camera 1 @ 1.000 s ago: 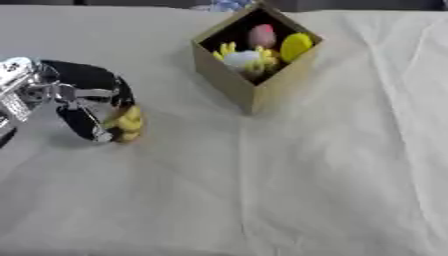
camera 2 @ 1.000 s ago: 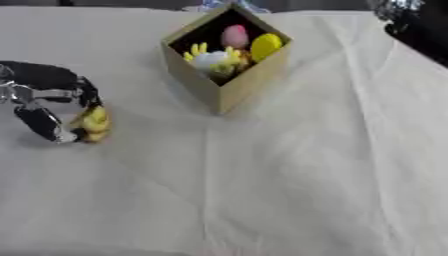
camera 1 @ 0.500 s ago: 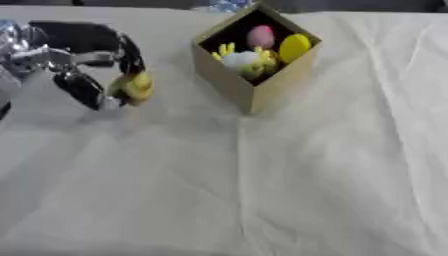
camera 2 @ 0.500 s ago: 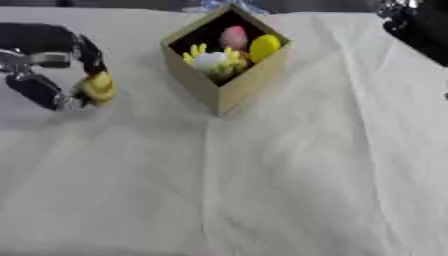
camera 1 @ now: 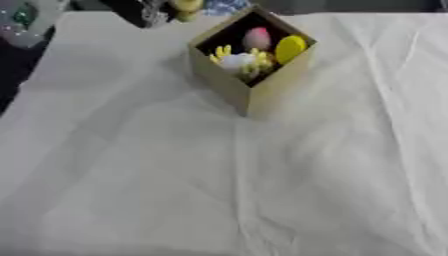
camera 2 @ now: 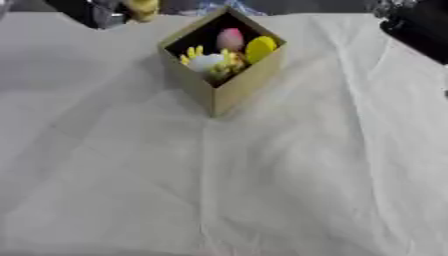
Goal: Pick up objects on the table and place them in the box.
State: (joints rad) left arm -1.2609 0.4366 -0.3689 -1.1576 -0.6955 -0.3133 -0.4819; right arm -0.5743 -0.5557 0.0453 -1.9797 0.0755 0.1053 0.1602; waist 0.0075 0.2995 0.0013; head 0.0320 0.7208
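So the left hand (camera 1: 144,11) is carrying the yellow toy (camera 1: 185,5) way up now, fingers clamped on it, hovering at about 11 o'clock of the box (camera 1: 251,90). It was down on the surface (camera 1: 262,190) a second ago. Right hand (camera 2: 411,22) is sitting at 2 o'clock, can't tell its fingers.

The robot's black left hand (camera 1: 149,11) is carrying the small yellow toy (camera 1: 185,6) up off the cloth-covered worktop (camera 1: 262,175), now showing blurred at the top edge just left of the back corner of the open cardboard box (camera 1: 249,95).
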